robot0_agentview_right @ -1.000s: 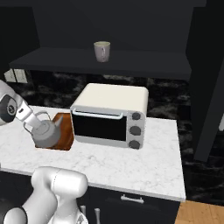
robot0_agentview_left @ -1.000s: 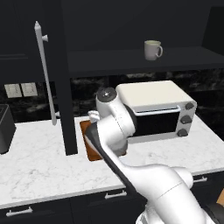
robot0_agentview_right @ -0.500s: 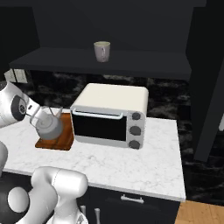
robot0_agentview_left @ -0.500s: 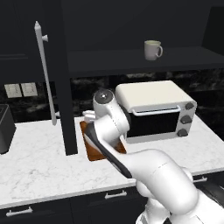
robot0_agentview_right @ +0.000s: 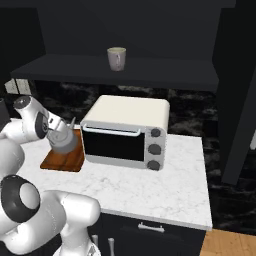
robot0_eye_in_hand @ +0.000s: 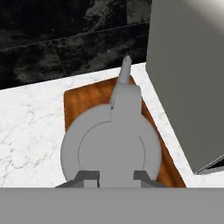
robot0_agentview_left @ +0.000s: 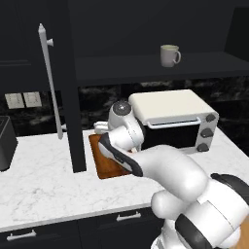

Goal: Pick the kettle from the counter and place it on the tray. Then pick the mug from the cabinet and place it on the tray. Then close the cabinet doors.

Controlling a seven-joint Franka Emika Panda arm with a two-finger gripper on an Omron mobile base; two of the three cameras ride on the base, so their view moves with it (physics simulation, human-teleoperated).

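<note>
The matte-gray kettle (robot0_eye_in_hand: pixel 109 148) hangs low over the reddish-brown tray (robot0_eye_in_hand: pixel 83 98), spout pointing away from the hand; I cannot tell if its base touches the wood. My gripper (robot0_eye_in_hand: pixel 116 176) is shut on the kettle's handle from above, one fingertip on each side. From the right base view the kettle (robot0_agentview_right: pixel 64 141) sits over the tray (robot0_agentview_right: pixel 59 160) just left of the toaster oven, with the gripper (robot0_agentview_right: pixel 59 130) on top of it. The pale mug (robot0_agentview_left: pixel 169 55) stands upright on the open cabinet's dark shelf (robot0_agentview_left: pixel 146 65). In the left base view the arm hides the kettle.
A cream toaster oven (robot0_agentview_right: pixel 125 132) stands right beside the tray on the white marble counter (robot0_agentview_left: pixel 44 175). The left cabinet door (robot0_agentview_left: pixel 70 97) is swung open with its silver bar handle (robot0_agentview_left: pixel 48 82) over the counter. The right door (robot0_agentview_right: pixel 237 100) is open at the far right.
The arm has carried the kettle a little to the right, further over the tray and closer to the toaster oven. The grip stays shut.
</note>
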